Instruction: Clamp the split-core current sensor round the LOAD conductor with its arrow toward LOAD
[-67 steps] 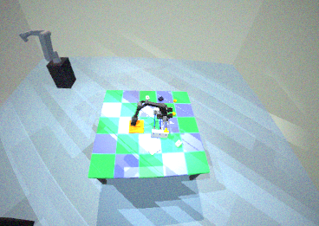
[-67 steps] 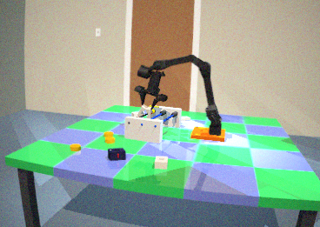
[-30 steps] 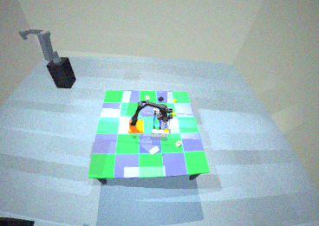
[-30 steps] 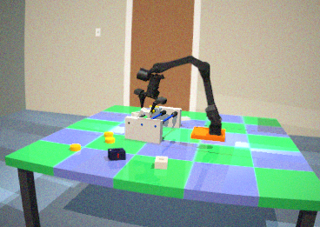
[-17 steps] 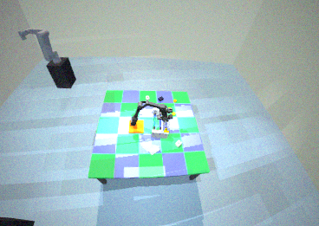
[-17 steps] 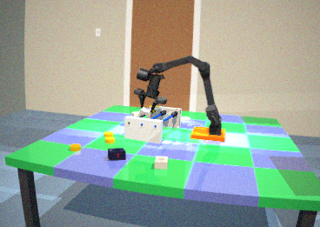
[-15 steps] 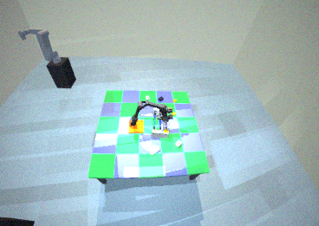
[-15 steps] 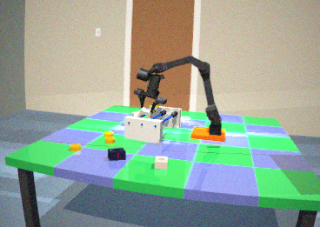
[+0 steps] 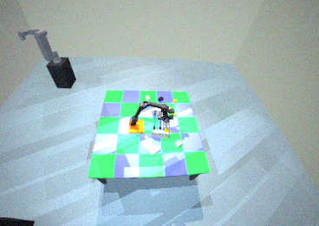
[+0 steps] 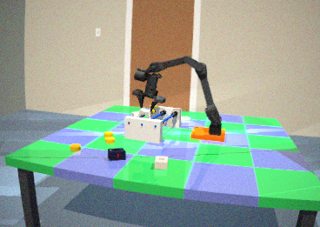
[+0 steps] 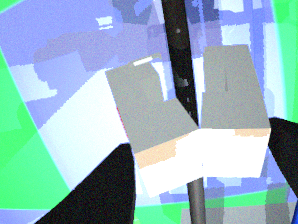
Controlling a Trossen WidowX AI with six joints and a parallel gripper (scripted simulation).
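Observation:
The white-and-grey sensor (image 11: pixel 145 107) is between the two black fingers of my gripper (image 11: pixel 199 140) (image 10: pixel 147 110). The gripper is shut on it. In the wrist view its two halves form a V, touching at the near end and apart at the far end. A thin red line shows on the left half's outer side. A black conductor (image 11: pixel 178 40) runs between the halves at the far side and shows again below them; whether it is inside the sensor is hidden. The white rack (image 10: pixel 143 130) (image 9: pixel 159 134) holds the conductors. The arrow and LOAD marker cannot be read.
Blue conductors (image 10: pixel 171 117) run across the rack beside the gripper. The arm stands on an orange base (image 10: pixel 200 134) (image 9: pixel 136 126). A black block (image 10: pixel 116 154), a white block (image 10: pixel 161 163) and several yellow pieces (image 10: pixel 75 147) lie around the rack. A white flat piece (image 9: pixel 152 147) lies nearby.

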